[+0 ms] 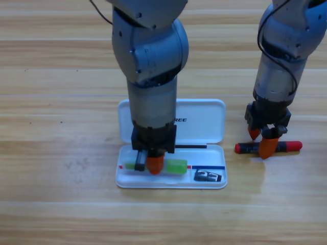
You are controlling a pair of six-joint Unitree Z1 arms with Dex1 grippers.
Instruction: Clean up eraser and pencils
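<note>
My left gripper (152, 162) is down in the white case (204, 122), jaws clamped on the green pencil (173, 166). Eraser (208, 176) lies in the tray's right end. Right gripper (263, 143) straddles the red-and-black pencil (291, 146) on the table (51, 153), jaws apart.

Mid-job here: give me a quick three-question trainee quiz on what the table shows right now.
1. True or false: the eraser already lies in the white case.
2. Which pencil is outside the case? A) the green pencil B) the red-and-black pencil
3. Fill in: the left pincer is down over the ____ pencil, inside the case's lower tray.

Key
1. True; it sits at the tray's right end.
2. B; it lies on the table right of the case, with the right pincer straddling it.
3. Green.
</note>
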